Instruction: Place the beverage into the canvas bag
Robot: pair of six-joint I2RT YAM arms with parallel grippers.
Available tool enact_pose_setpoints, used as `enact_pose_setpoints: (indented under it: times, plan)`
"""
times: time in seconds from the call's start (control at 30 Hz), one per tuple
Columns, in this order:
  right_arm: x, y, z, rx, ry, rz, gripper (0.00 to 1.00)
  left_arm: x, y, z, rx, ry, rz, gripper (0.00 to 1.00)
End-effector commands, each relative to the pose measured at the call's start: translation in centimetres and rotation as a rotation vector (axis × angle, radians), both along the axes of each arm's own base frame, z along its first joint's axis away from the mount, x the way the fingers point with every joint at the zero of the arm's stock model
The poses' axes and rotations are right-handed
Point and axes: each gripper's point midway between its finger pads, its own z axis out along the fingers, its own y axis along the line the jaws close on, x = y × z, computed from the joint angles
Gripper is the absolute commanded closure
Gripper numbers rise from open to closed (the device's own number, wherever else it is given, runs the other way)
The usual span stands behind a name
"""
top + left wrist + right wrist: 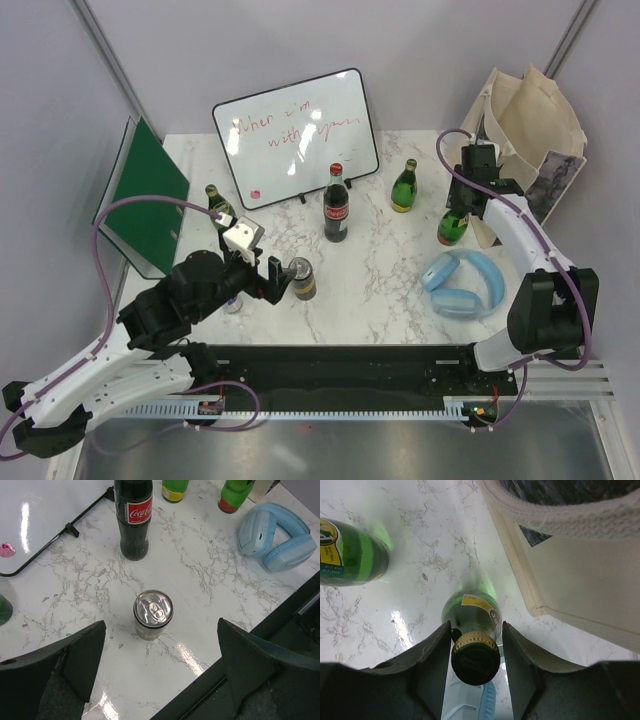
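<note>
The canvas bag (530, 125) stands open at the back right; its cream wall shows in the right wrist view (580, 580). My right gripper (467, 205) (476, 630) is shut on the neck of a green glass bottle (452, 229) (472, 612), which stands on the table just left of the bag. My left gripper (285, 280) (161, 625) is open and empty, its fingers wide on either side of a drink can (302, 279) (153, 614) that stands ahead of it.
A Coca-Cola bottle (336, 205) (133, 517), a second green bottle (404, 187) (350, 552) and a third (218, 205) stand on the marble table. Blue headphones (462, 284) lie front right. A whiteboard (296, 135) and a green folder (150, 195) stand at the back.
</note>
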Motion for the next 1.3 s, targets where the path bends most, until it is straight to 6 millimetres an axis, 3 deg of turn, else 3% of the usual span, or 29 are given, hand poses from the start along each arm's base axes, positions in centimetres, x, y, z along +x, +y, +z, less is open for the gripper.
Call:
enact_pose_setpoints:
  times: [0.0,0.13,0.33,0.6,0.7,0.73,1.0,1.17,1.27]
  plan:
    - [0.4,-0.2,2.1,-0.019,-0.078,0.013,0.47,0.3,-0.3,0.9,-0.019,-0.042,-0.009,0.01]
    - [0.6,-0.2,1.3,-0.018,-0.058,0.014,0.47,0.3,-0.4,0.8,-0.016,-0.037,-0.013,0.01]
    - [0.7,-0.5,1.8,-0.032,-0.083,0.014,0.44,0.3,-0.4,0.9,-0.017,-0.040,-0.015,0.01]
    - [0.6,-0.3,1.7,-0.030,-0.084,0.025,0.51,0.4,-0.4,0.9,-0.012,-0.041,-0.013,0.01]
    - [0.6,-0.4,1.6,-0.030,-0.081,0.025,0.56,0.3,-0.4,0.9,-0.014,-0.041,-0.016,0.01]
    - [0.7,-0.3,1.7,-0.031,-0.085,0.028,0.66,0.3,-0.4,0.9,-0.014,-0.039,-0.016,0.01]
    - [1.4,0.0,4.8,-0.025,-0.143,0.037,1.00,0.0,-0.4,1.2,-0.036,-0.040,-0.021,0.01]
    - [1.3,0.5,5.7,-0.030,-0.146,0.058,1.00,0.0,-0.3,1.1,-0.032,-0.041,-0.021,0.01]
    - [1.2,0.8,7.8,-0.056,-0.193,0.072,1.00,0.0,-0.4,1.2,-0.037,-0.038,-0.022,0.01]
